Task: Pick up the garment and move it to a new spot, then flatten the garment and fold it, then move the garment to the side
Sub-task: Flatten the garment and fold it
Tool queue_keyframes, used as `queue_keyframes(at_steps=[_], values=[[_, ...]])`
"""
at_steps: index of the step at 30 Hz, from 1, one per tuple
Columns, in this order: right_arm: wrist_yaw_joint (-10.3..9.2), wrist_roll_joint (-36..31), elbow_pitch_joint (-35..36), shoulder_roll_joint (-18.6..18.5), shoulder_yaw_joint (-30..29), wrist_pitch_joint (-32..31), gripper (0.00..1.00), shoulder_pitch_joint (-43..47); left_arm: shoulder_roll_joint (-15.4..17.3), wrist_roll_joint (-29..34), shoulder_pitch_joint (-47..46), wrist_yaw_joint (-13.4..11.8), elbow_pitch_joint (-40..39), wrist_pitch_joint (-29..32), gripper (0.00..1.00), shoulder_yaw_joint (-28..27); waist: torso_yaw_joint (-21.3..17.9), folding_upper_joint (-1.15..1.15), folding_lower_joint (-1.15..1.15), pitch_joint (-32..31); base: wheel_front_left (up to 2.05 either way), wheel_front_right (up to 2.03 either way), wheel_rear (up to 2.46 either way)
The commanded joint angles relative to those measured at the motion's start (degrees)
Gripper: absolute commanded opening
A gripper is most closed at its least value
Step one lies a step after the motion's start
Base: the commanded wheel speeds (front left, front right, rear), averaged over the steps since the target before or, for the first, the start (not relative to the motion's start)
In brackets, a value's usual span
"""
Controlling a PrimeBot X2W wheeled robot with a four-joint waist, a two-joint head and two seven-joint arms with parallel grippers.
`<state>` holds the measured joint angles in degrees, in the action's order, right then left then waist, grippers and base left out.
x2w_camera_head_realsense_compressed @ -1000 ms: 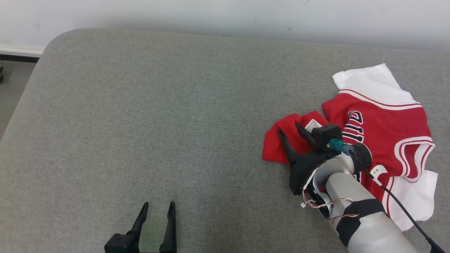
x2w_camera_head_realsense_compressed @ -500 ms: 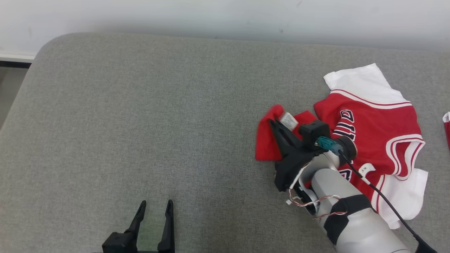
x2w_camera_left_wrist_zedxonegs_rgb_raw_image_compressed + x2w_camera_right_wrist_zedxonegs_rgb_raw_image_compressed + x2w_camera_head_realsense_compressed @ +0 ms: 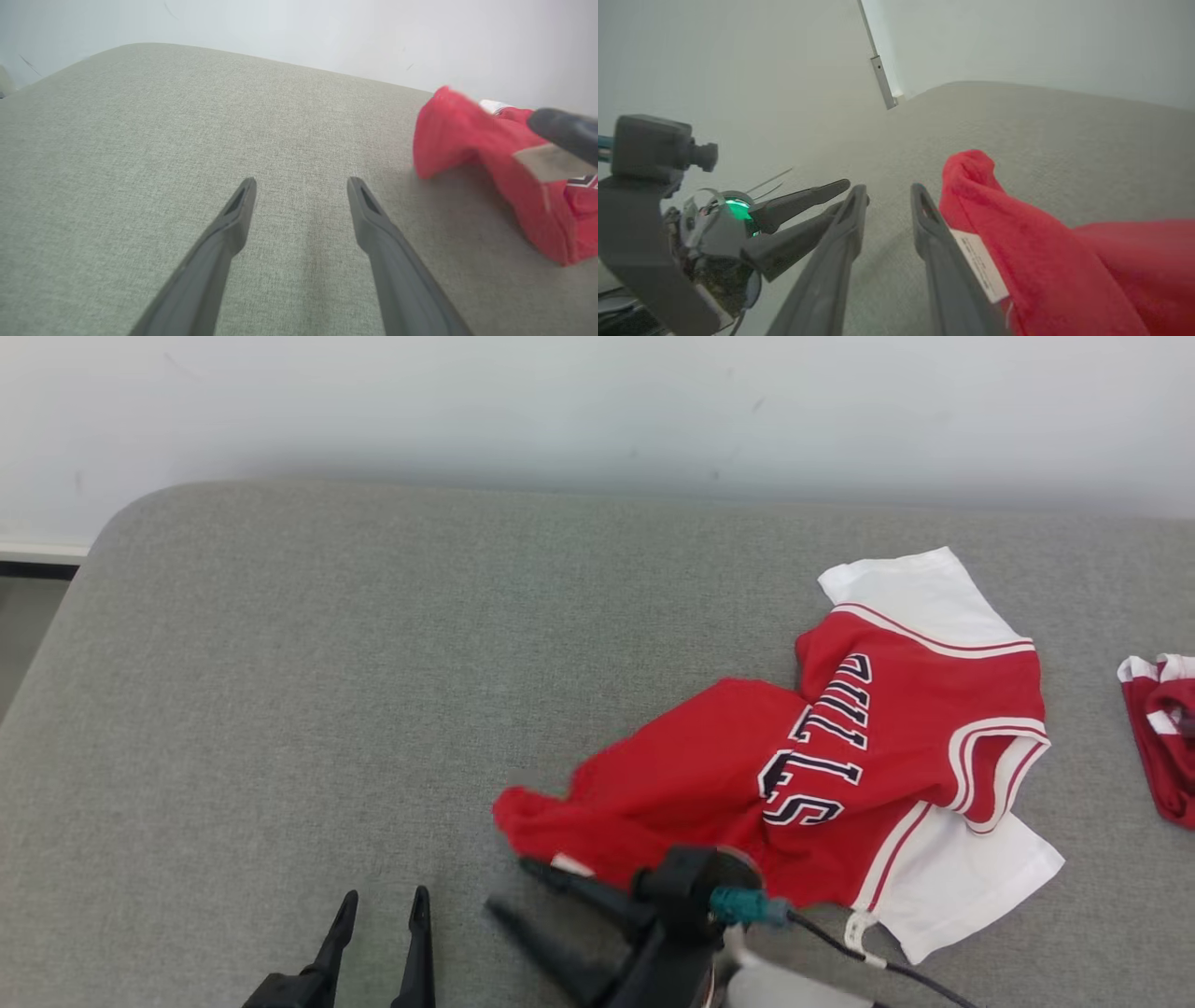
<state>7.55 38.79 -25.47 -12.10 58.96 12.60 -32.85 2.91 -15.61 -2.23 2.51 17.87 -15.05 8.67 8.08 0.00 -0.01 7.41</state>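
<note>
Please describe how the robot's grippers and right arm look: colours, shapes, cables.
The left gripper and the right gripper each have two long, tapering black fingers. Behind the right one sits a black camera block with a teal connector, a thin black cable and a small white tag. The forearm is pale grey.

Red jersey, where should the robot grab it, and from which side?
Probably the bunched red corner of the jersey, beside the right gripper, coming low from the robot's left: it humps up off the cushion, offering a fold to pinch; the rest lies flatter.
</note>
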Motion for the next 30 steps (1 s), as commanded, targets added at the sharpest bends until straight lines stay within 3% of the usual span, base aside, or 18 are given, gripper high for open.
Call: queue_keyframes(at_steps=[1, 5, 9, 20, 30], values=[[-0.14, 4.83, 2.60, -2.25, 3.95, -0.33, 1.00, -0.35, -0.01, 0.89, 1.16, -0.09, 0.17, -0.19, 1.00, -0.69, -0.90, 0.00, 0.01, -0.61, 0.00, 0.00, 0.00], [-0.14, 11.79, 5.53, -7.40, 9.29, 1.05, 1.00, -2.10, -0.04, 0.86, 1.61, -0.27, 0.06, -0.19, 1.00, -2.15, -2.45, 0.00, 0.01, -1.25, 0.00, 0.00, 0.00], [-0.14, 12.26, 1.60, -9.56, 4.64, 2.48, 1.00, -1.56, -0.03, 1.02, 2.18, -0.33, -0.13, -0.18, 1.00, -3.34, -4.37, 0.00, 0.01, -1.82, 0.00, 0.00, 0.00], [-0.14, 0.19, -3.23, -5.18, -17.61, 2.62, 1.00, 7.45, -0.02, 0.14, -0.75, 0.45, 1.34, -0.19, 1.00, -3.80, -8.54, 0.00, 0.01, -1.44, 0.00, 0.00, 0.00], [-0.14, -5.39, -3.23, -3.05, -25.20, 2.63, 1.00, 11.46, -0.02, -0.94, -9.43, 1.93, 8.12, -0.19, 1.00, -5.30, -10.66, 0.00, 0.01, 0.39, 0.00, 0.00, 0.00]])
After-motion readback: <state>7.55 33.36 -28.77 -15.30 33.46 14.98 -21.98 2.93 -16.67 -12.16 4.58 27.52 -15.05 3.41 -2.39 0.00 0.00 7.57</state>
